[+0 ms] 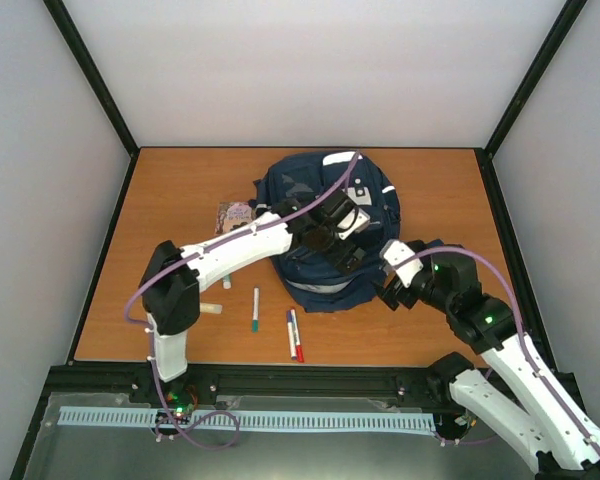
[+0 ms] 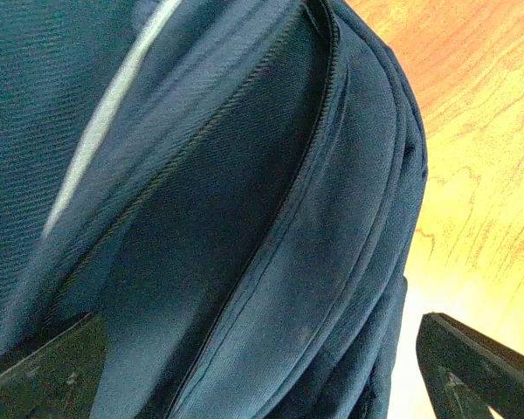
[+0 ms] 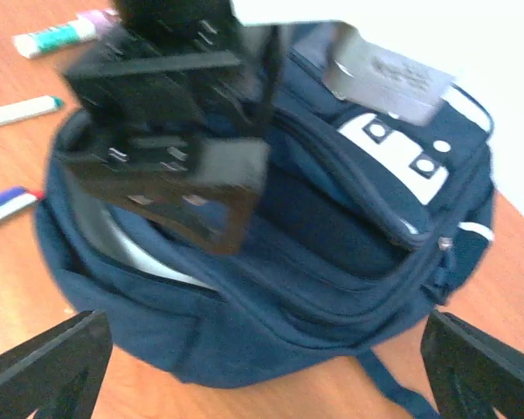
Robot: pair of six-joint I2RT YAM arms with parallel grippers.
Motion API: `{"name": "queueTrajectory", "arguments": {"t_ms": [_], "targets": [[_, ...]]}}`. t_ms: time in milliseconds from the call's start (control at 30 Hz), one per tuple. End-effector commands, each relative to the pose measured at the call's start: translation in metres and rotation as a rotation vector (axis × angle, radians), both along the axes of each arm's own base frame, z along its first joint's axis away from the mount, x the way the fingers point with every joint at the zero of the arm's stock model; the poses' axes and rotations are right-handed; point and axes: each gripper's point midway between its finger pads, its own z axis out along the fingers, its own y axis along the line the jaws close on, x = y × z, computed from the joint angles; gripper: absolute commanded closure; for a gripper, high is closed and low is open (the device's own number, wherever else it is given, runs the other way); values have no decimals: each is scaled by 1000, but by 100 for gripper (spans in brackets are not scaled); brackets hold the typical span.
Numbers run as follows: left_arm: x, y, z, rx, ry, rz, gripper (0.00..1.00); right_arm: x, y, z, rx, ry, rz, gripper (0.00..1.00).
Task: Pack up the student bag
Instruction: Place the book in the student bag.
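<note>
Orange-brown table (image 1: 180, 190) carries the student bag (image 1: 325, 190). We note the left arm (image 1: 230, 252) stretched forward, its left gripper (image 2: 262, 371) spread wide with the bag's zip (image 2: 284, 205) directly beneath, clasping nothing. The right arm (image 1: 485, 318) bends inward, its right gripper (image 3: 262, 371) likewise spread, with the bag just ahead.

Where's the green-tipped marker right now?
Top view: the green-tipped marker lies on the table left of centre, just on the near side of the student bag, between the left arm and the pair of blue and red markers.
</note>
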Motion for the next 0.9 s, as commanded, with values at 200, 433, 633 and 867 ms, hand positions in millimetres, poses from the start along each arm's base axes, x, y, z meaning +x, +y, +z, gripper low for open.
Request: {"name": "queueTrajectory", "arguments": {"t_ms": [200, 433, 633, 867], "targets": [[27, 68, 84, -15, -299, 259, 0, 66, -23, 24, 255, 165, -255, 0], [32, 98, 99, -211, -302, 396, 0, 74, -46, 4, 254, 175, -346, 0], [71, 174, 64, -370, 23, 864, 0, 71, -46, 4, 248, 168, -327, 0], [104, 191, -9, -123, 169, 924, 0, 69, -45, 3, 243, 168, -311, 0]]}}
